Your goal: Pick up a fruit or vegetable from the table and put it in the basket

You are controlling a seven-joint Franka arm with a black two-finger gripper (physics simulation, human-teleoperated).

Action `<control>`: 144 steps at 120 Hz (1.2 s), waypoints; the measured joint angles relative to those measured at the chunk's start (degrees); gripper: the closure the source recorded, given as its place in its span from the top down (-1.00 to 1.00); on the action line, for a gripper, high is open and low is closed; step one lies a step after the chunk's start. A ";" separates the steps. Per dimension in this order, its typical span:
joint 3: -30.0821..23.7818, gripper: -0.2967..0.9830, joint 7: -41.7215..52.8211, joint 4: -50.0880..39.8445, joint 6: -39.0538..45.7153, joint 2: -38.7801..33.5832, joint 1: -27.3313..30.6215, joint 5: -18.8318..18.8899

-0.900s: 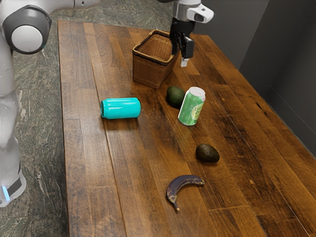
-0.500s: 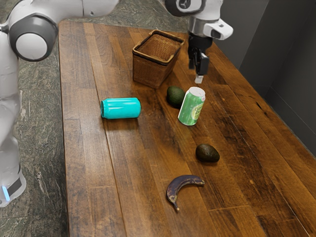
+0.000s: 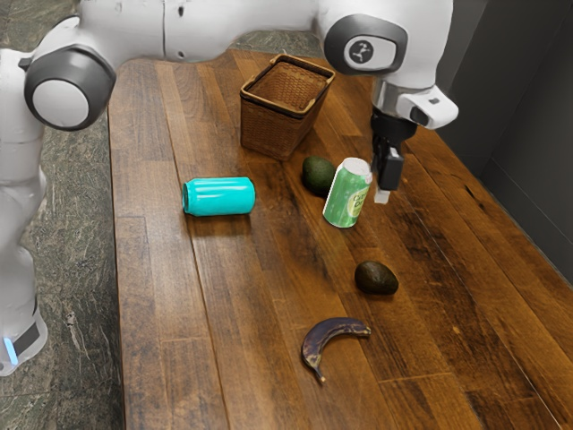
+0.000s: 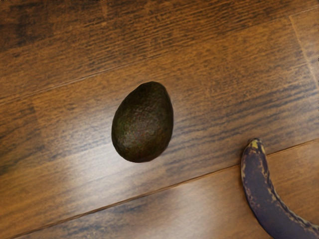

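Note:
My gripper (image 3: pixel 382 193) hangs above the table, just to the exterior view's right of the upright green can; whether it is open or shut cannot be made out. A dark avocado (image 3: pixel 376 278) lies on the wood nearer the camera, below the gripper's height and apart from it. The wrist view has this avocado (image 4: pixel 143 122) near its middle. A dark purple banana (image 3: pixel 332 344) rests close by, and part of the banana (image 4: pixel 271 206) appears in the wrist view. Another green avocado (image 3: pixel 318 176) sits behind the can. The wicker basket (image 3: pixel 268 129) stands upright at the table's far part.
The green can (image 3: pixel 347 193) stands between the gripper and the farther avocado. A turquoise can (image 3: pixel 220 196) lies on its side toward the exterior view's left. The wooden table (image 3: pixel 251 358) extends beneath everything, with a dark wall (image 3: pixel 528 134) beyond its right edge.
My hand has moved from beside the basket toward the exterior view's right and nearer the camera, coming past the green can. The objects on the table have stayed where they were.

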 joint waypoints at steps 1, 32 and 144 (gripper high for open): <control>-0.02 0.53 0.01 0.05 0.04 0.18 -0.07 0.03; -0.06 0.54 0.27 0.89 2.19 7.76 -0.88 0.06; 3.56 0.54 0.70 -1.22 9.95 16.54 -0.32 -3.93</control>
